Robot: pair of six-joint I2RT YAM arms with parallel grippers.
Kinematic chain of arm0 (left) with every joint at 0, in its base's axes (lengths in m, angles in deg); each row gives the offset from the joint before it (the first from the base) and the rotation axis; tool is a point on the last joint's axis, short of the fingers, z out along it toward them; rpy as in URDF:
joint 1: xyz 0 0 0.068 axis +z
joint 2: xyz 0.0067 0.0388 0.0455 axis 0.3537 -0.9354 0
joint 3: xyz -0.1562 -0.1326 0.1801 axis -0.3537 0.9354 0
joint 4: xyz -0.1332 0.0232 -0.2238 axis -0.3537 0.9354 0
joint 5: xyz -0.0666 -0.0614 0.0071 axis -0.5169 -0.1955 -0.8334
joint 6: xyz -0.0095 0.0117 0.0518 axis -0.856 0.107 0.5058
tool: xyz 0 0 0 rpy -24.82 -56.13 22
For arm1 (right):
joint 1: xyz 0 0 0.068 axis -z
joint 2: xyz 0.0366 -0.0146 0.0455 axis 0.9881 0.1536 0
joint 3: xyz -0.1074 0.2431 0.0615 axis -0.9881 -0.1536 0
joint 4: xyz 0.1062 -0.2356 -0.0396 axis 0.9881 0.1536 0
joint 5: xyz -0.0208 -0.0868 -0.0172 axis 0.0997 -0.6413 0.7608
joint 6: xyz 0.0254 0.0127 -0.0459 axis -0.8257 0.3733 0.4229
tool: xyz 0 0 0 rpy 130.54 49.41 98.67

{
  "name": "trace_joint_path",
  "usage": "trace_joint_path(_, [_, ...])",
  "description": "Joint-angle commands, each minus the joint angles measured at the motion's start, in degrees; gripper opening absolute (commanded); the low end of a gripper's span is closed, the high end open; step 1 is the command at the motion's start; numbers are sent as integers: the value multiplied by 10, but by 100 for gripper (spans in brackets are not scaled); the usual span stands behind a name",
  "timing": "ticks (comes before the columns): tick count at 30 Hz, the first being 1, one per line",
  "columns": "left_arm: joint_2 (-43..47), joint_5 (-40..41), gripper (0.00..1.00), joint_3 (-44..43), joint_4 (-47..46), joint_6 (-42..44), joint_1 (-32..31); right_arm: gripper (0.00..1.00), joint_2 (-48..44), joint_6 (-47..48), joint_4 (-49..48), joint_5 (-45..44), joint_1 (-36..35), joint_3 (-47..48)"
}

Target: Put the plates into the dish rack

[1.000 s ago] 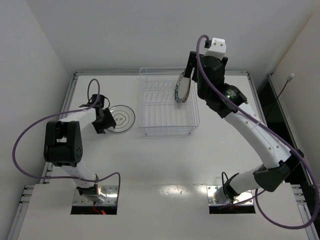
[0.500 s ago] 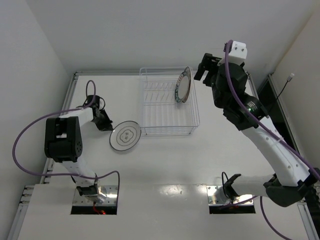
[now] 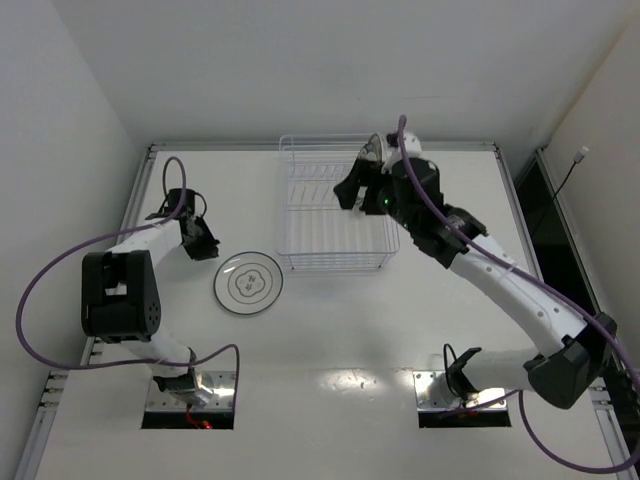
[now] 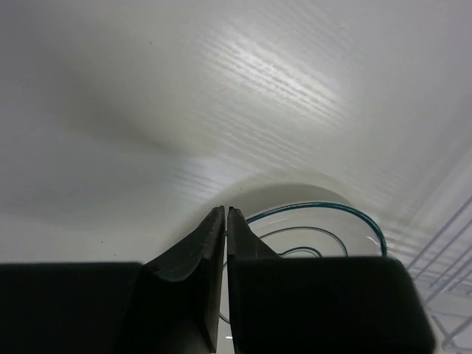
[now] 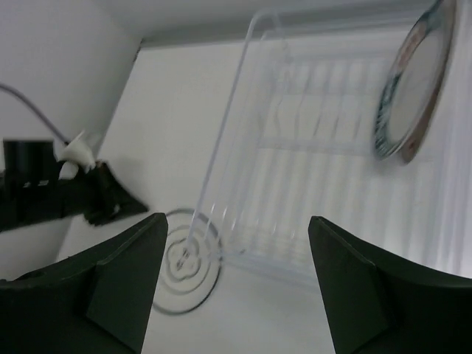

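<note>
Here, a ringed plate (image 3: 248, 283) is seen flat just left of the dish rack (image 3: 330, 267), a dark-rimmed plate (image 5: 413, 81) stood inside; left gripper (image 4: 225, 212) is pressed shut, empty, right gripper (image 5: 237, 220) spread wide above.

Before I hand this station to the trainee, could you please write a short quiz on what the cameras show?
1. True or false: the left gripper is gripping the ringed plate.
2. Where is the dark-rimmed plate? A) lying flat beside the ringed plate B) standing on edge in the dish rack C) held up by an arm
3. How many plates are in view?
Key: 1. False: its jaws are shut on nothing, and that plate lies flat on the table. 2. B. 3. Three.
</note>
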Motion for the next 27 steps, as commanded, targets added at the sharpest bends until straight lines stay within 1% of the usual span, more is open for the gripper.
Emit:
trace_joint_path(1, [-17, -8, 4, -19, 19, 3, 1, 75, -39, -158, -130, 180, 0, -144])
trace_joint_path(2, [-22, -8, 5, -19, 19, 3, 1, 75, -54, -242, -178, 201, 0, -250])
trace_joint_path(3, [-22, -8, 9, -24, 25, 3, 1, 75, -72, -285, -229, 232, 0, -303])
trace_joint_path(4, [-29, -8, 11, -24, 25, 3, 1, 75, -72, -329, -317, 244, -5, -393])
trace_joint_path(5, [-35, -8, 13, -24, 25, 3, 1, 75, -72, -404, -364, 258, -5, -433])
trace_joint_path(6, [-35, -8, 13, -24, 30, 3, 1, 75, -72, -430, -409, 274, -10, -464])
trace_joint_path(7, [-35, -8, 13, -24, 30, 3, 1, 75, -52, -449, -447, 275, -16, -498])
trace_joint_path(8, [-41, -8, 15, -24, 30, 3, 1, 75, -42, -469, -454, 275, -26, -506])
trace_joint_path(10, [-46, -8, 15, -24, 30, 3, 1, 75, -16, -476, -472, 275, -37, -511])
trace_joint_path(11, [-46, -8, 16, -24, 30, 3, 1, 75, -2, -482, -489, 275, -44, -511])
trace_joint_path(12, [-51, -8, 19, -24, 30, 3, 1, 75, 28, -488, -501, 275, -62, -505])
trace_joint_path(14, [-52, -3, 20, -24, 35, 3, 1, 75, 60, -493, -508, 259, -86, -493])
trace_joint_path(15, [-58, -3, 20, -24, 35, 3, 1, 75, 100, -512, -523, 254, -105, -493])
trace_joint_path(16, [-64, -3, 22, -24, 35, 3, 1, 75, 121, -523, -544, 253, -113, -493])
trace_joint_path(17, [-64, -3, 24, -24, 35, 3, 1, 75, 142, -535, -591, 253, -119, -493])
trace_joint_path(18, [-72, 3, 24, -30, 41, 3, 1, 75, 163, -553, -619, 260, -125, -493])
trace_joint_path(19, [-77, 3, 25, -30, 46, 3, 1, 75, 201, -560, -638, 265, -131, -493])
trace_joint_path(20, [-87, 3, 27, -30, 46, 3, 1, 75, 216, -567, -650, 270, -131, -493])
trace_joint_path(21, [-88, 3, 27, -36, 51, 3, 1, 75, 227, -567, -671, 270, -131, -493])
trace_joint_path(23, [-96, 3, 28, -36, 51, 8, 1, 73, 242, -574, -683, 281, -137, -493])
trace_joint_path(26, [-102, 3, 33, -36, 51, 8, 1, 73, 229, -561, -674, 281, -137, -493])
trace_joint_path(27, [-102, -10, 34, -36, 51, 8, 1, 73, 221, -555, -666, 281, -137, -493])
